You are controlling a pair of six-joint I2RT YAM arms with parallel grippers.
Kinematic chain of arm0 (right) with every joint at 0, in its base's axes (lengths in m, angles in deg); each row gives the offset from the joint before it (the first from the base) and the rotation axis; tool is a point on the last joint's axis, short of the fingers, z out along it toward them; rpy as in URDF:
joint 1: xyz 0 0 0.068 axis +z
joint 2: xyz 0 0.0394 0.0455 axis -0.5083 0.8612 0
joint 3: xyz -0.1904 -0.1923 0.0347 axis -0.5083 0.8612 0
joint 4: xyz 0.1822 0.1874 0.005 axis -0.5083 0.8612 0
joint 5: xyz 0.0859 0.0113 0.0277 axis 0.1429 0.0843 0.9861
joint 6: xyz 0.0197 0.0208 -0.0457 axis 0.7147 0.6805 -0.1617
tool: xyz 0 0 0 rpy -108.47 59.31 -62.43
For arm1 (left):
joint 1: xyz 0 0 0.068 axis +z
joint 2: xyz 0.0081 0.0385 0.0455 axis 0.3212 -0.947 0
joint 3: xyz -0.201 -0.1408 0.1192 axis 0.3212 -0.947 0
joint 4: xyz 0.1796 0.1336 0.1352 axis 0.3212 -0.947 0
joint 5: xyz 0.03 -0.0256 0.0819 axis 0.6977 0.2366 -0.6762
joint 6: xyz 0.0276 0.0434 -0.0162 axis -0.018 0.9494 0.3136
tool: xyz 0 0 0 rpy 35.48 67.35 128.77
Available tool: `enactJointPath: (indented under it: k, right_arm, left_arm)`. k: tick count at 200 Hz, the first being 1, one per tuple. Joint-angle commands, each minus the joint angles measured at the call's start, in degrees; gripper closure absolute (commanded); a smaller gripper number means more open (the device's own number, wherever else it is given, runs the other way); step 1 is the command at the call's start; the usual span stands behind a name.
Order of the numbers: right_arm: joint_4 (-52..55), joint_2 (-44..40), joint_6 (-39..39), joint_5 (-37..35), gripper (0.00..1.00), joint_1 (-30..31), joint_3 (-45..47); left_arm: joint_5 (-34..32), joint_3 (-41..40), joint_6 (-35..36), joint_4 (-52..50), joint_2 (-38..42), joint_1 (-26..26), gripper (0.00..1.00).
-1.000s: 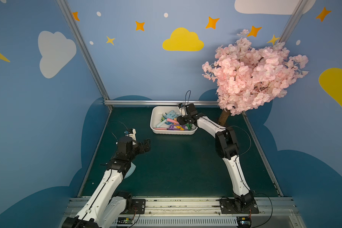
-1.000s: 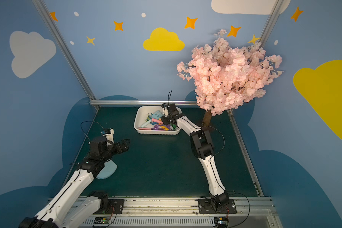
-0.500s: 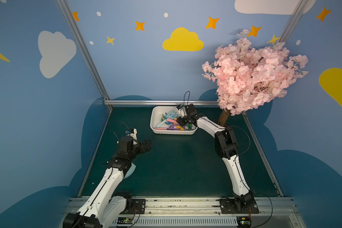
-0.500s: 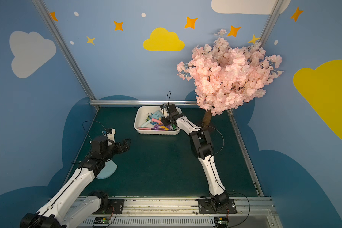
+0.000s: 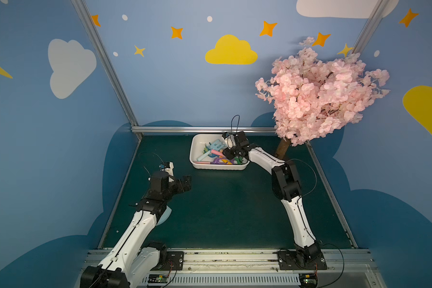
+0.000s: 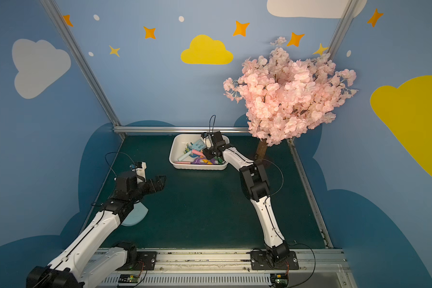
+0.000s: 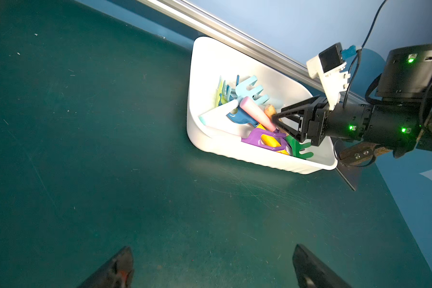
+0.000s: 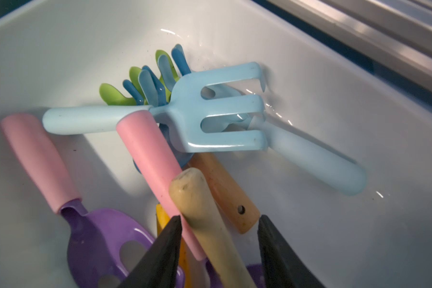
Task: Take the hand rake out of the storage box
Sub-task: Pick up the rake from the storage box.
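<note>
- Right gripper [image 8: 219, 217], jaws half-spread, straddles the cream wooden-handled hand rake [image 8: 192, 189] inside the white plastic storage box [image 8: 309, 74].
- Pink plastic handle [image 8: 150, 159] just beside one finger may get pinched too.
- Left gripper [image 7: 212, 248] spread, idle.

Counted one storage box [image 5: 191, 155], one pink blossom tree [image 5: 322, 94], one pale blue disc [image 6: 135, 214] and two robot arms: left arm [image 5: 140, 229], right arm [image 5: 294, 212]. Six handles showed in the box: two pink handles [image 8: 35, 159], two light blue handles [image 8: 314, 154], one cream handle [image 8: 197, 199], one tan handle [image 8: 225, 192]. Heads: one light blue rake [image 8: 222, 117] with three prongs, one purple scoop [image 8: 97, 239], one green pronged head [image 7: 301, 149], one yellow piece [image 7: 269, 142]. The small curved blue and green tines [image 8: 147, 84] overlapped too much to count.
</note>
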Motion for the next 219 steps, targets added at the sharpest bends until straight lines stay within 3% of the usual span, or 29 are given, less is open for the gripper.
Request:
enactJointPath:
  k: [1, 94, 131, 219]
  right_arm:
    - [4.58, 2.36, -2.49, -1.73, 0.49, 0.23, -2.48]
    - [7.6, 6.72, -8.78, -5.41, 0.55, 0.3, -9.04]
    - [3.11, 5.9, -9.77, -7.16, 0.75, 0.73, -7.09]
    - [5.37, 0.8, -19.08, -14.62, 0.98, 2.46, -9.98]
  left_arm:
    - [0.21, -0.49, 0.39, 0.48, 0.73, 0.15, 0.0]
    - [0.4, 0.15, 0.53, 0.46, -0.43, 0.13, 0.0]
    - [0.31, 1.83, 0.49, -1.09, -0.25, 0.11, 0.0]
    - [0.14, 2.79, 1.26, -3.37, 1.47, 0.12, 0.0]
